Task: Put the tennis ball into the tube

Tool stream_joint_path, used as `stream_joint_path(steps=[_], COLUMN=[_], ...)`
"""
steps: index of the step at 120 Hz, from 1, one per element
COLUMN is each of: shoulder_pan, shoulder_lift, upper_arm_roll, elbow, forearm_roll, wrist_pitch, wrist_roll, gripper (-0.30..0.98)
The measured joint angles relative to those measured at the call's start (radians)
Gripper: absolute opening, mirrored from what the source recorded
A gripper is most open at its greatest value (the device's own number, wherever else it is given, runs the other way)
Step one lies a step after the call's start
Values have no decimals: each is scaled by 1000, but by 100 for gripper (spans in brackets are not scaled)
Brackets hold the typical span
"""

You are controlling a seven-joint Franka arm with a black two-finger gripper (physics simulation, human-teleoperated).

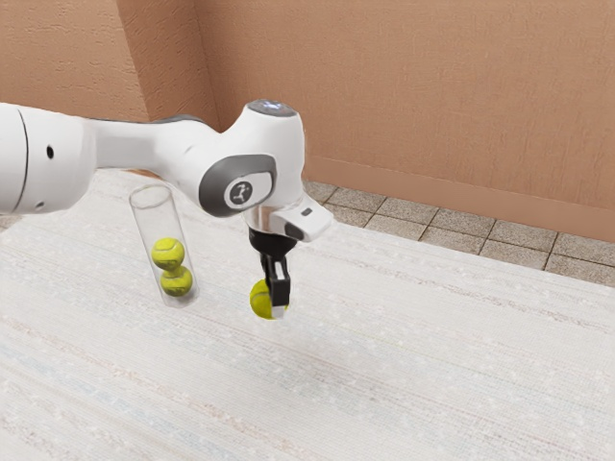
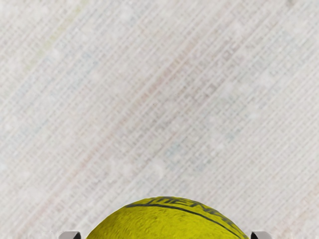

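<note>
The gripper (image 1: 276, 291) is below the arm's hand, shut on a yellow tennis ball (image 1: 259, 300), with one finger covering part of it. In the wrist view, the ball (image 2: 167, 221) bulges up at the lower edge, dark lettering and a seam across it, and the gripper (image 2: 165, 235) has a grey fingertip at either side of it. Toward the exterior view's left, a clear tube (image 1: 150, 226) leans slightly, its round mouth at the top. Two more tennis balls are stacked inside its lower part, one (image 1: 168, 254) above the other (image 1: 177, 280).
A pale, faintly striped surface (image 1: 384, 375) lies under the gripper and the tube. Behind it are a tiled floor (image 1: 461, 223) and a brown wall (image 1: 413, 96). The arm's forearm passes above and behind the tube's mouth in the exterior view.
</note>
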Motion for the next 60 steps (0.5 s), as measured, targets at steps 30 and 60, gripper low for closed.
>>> stream_joint_path(steps=[30, 60], shoulder_pan=[135, 230], shoulder_lift=[-10, -4], upper_arm_roll=[2, 13], elbow=[157, 351], forearm_roll=[58, 131], wrist_pitch=[-136, -271], wrist_roll=[-7, -10], gripper=[34, 34])
